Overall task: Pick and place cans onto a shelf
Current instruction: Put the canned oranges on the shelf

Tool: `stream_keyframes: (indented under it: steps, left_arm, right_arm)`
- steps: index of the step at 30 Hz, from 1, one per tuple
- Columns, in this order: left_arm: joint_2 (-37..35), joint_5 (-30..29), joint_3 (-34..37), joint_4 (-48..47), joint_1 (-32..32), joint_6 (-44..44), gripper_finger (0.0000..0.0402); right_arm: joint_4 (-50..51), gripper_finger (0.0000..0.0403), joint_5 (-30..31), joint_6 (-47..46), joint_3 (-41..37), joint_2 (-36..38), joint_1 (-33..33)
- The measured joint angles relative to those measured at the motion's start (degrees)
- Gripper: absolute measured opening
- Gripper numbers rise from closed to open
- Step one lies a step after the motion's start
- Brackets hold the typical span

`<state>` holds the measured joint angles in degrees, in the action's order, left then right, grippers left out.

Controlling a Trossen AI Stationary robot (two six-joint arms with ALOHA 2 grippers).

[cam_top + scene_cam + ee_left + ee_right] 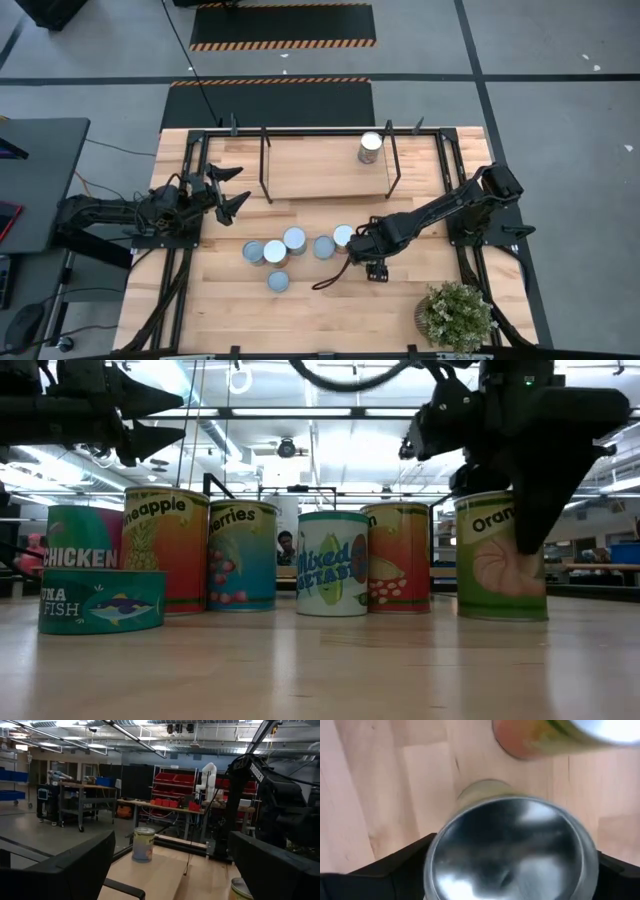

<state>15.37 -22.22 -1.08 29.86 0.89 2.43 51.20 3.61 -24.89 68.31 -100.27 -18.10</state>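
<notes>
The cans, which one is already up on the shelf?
The single can standing near the right end of the shelf. The other seven sit grouped on the table in front, where the right claw is at the rightmost one.

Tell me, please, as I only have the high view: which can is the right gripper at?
Observer: The low view shows the right gripper at the green can, whose label begins "Oran".
Operator: Is that can lifted off the table?
Observer: No. In the low view its base rests on the table, level with the other cans.
Operator: What does the can on the shelf look like from the side?
Observer: The left gripper waits open by the shelf's left end. Its wrist view shows the shelved can upright on the shelf, with a pale yellowish label.
</notes>
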Motion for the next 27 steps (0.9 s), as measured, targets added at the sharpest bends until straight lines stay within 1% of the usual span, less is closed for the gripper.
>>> stream_keyframes:
  steps: [7,13,17,21,27]
  left_arm:
    - [0.0,0.0,-0.1,-1.3,0.0,2.7,0.0393]
    - [0.0,0.0,-0.1,-1.5,0.0,2.9,0.0393]
    - [0.0,0.0,-0.1,-1.5,0.0,2.9,0.0393]
    - [0.0,0.0,-0.1,-1.6,0.0,3.0,0.0393]
    - [0.0,0.0,-0.1,-2.6,0.0,3.8,0.0393]
  right_arm:
    - [-0.6,0.0369,0.0,0.6,0.0,0.0,1.1]
    - [-0.6,0.0338,-0.5,2.6,0.0,0.0,1.7]
    - [-0.5,0.0318,-2.3,3.4,0.1,0.1,3.1]
    - [1.1,0.0319,-3.2,4.9,0.1,1.2,4.4]
    - [4.3,0.0323,-3.2,7.5,0.1,6.0,8.4]
